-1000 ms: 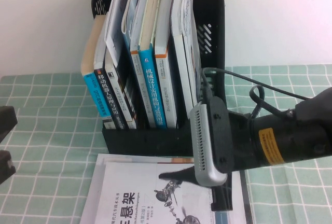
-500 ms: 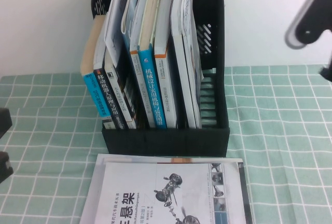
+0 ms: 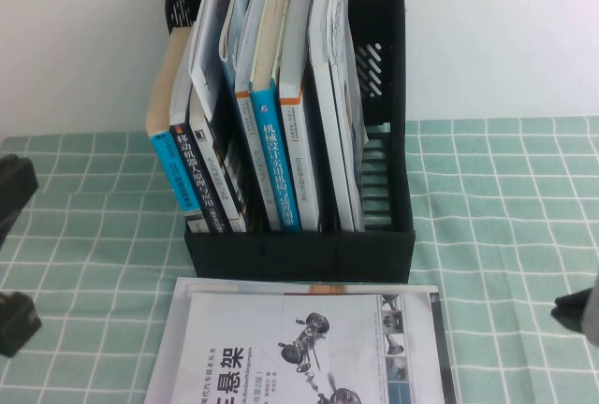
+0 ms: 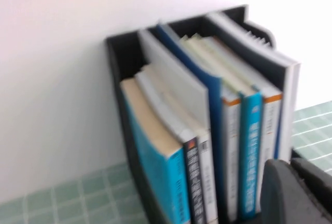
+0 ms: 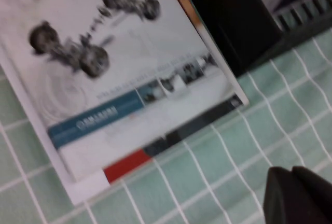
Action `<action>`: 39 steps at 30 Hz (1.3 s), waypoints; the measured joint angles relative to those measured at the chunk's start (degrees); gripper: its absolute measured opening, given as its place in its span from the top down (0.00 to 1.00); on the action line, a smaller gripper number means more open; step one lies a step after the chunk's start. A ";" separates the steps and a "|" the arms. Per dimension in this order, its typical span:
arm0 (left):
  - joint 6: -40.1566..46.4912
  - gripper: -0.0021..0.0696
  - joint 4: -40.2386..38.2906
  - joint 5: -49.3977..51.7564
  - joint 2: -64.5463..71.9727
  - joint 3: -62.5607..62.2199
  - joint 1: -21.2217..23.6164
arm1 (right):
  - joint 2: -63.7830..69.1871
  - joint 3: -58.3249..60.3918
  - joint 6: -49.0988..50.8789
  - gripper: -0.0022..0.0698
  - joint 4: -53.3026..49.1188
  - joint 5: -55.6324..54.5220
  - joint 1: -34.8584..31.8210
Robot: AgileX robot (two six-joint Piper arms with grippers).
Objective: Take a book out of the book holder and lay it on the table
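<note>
The book [image 3: 299, 348], white-grey with black characters and a car-suspension drawing, lies flat on the table [image 3: 505, 217] just in front of the book holder [image 3: 299, 254]. It also shows in the right wrist view [image 5: 114, 68]. The black book holder stands upright with several books in it. My right gripper [image 5: 291, 182] is shut and empty over the green cloth, to the right of the book; only its tip [image 3: 576, 310] shows in the high view. My left gripper [image 4: 291, 180] is shut and empty, left of the holder [image 4: 116, 63], at the table's left edge [image 3: 14, 320].
Blue-spined and white books [image 3: 281, 161] stand in the holder's compartments. A white wall is behind the holder. Checked cloth lies bare to the left [image 3: 94, 236] and right of the holder.
My right arm was over the book a second ago. It swung up and off to the right, then came down low at the right edge. The book stays flat. The left arm shifted slightly.
</note>
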 joint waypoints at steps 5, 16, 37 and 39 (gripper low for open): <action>0.00 0.97 2.99 -10.10 -4.03 6.89 0.00 | -10.40 12.92 -10.93 0.97 15.44 -12.97 0.00; -1.53 0.97 4.44 -28.14 -7.56 17.74 0.00 | -27.06 26.26 -16.31 0.97 27.26 -18.99 0.00; -4.32 0.97 4.44 -29.87 -7.56 19.22 0.00 | -27.18 29.52 -16.93 0.97 27.26 -7.54 0.00; -4.41 0.97 4.44 -29.87 -7.56 19.22 0.00 | -27.18 29.52 -16.93 0.97 27.26 -7.54 0.00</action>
